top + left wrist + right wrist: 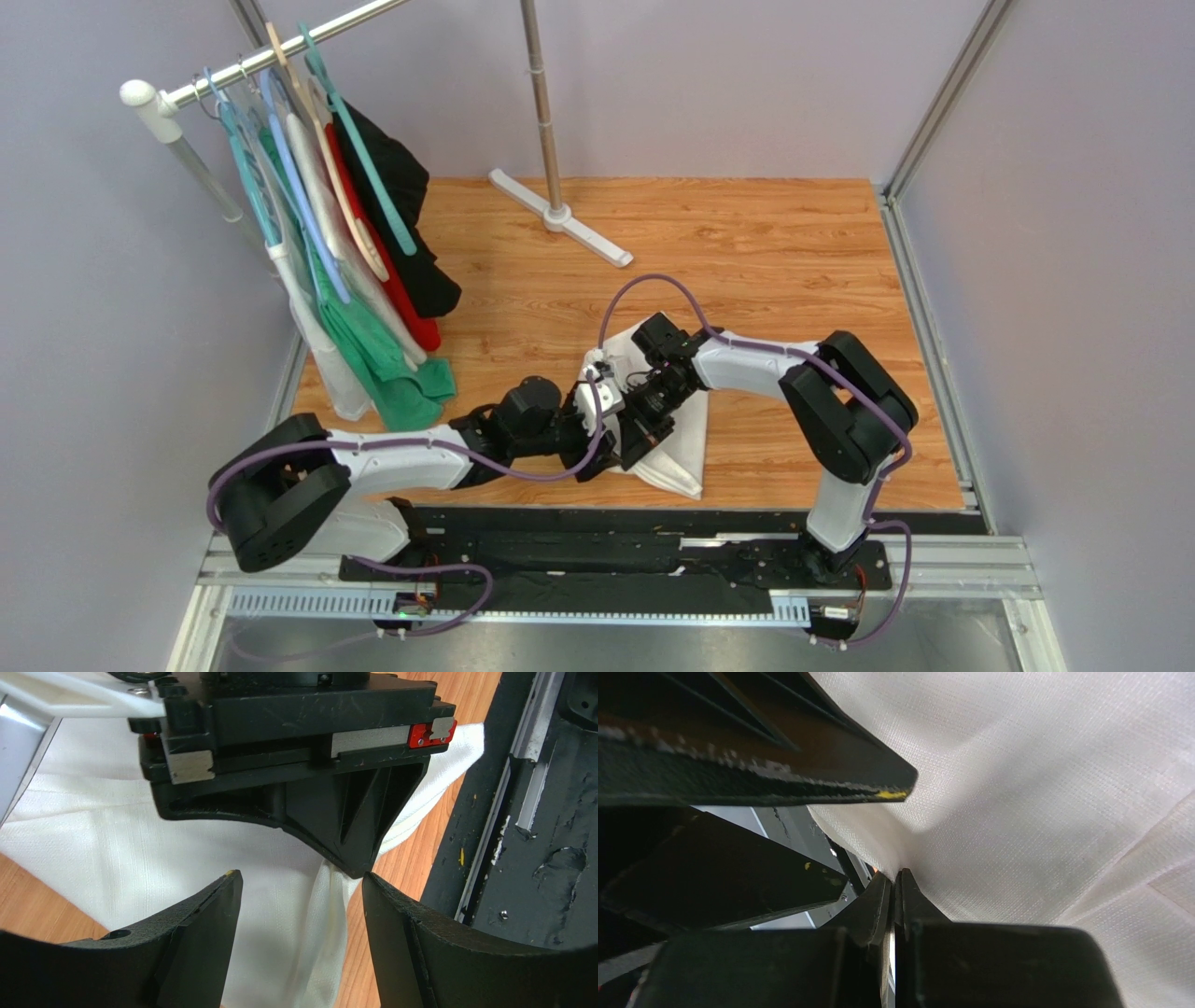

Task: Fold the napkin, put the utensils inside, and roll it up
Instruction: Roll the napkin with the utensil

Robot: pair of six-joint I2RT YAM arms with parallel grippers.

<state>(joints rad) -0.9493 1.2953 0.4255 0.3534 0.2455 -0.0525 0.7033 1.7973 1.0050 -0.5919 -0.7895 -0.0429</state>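
Observation:
The white napkin (679, 457) lies bunched on the wooden table near the front edge. It also shows in the left wrist view (105, 861) and the right wrist view (1046, 791). My right gripper (895, 880) is shut on a raised fold of the napkin, and the cloth hangs from its tip (351, 862). My left gripper (302, 885) is open, its fingers (203, 931) either side of the hanging fold just below the right gripper, not touching it. In the top view both grippers meet over the napkin's left part, the left gripper (603, 403) beside the right gripper (640, 429). No utensil is in view.
A clothes rack (281, 42) with several hung garments, including a green cloth (386, 364), stands at the back left. A stand's white foot (561, 217) rests at the back middle. The black mounting rail (659, 539) runs along the table's front edge, close to the napkin (505, 833).

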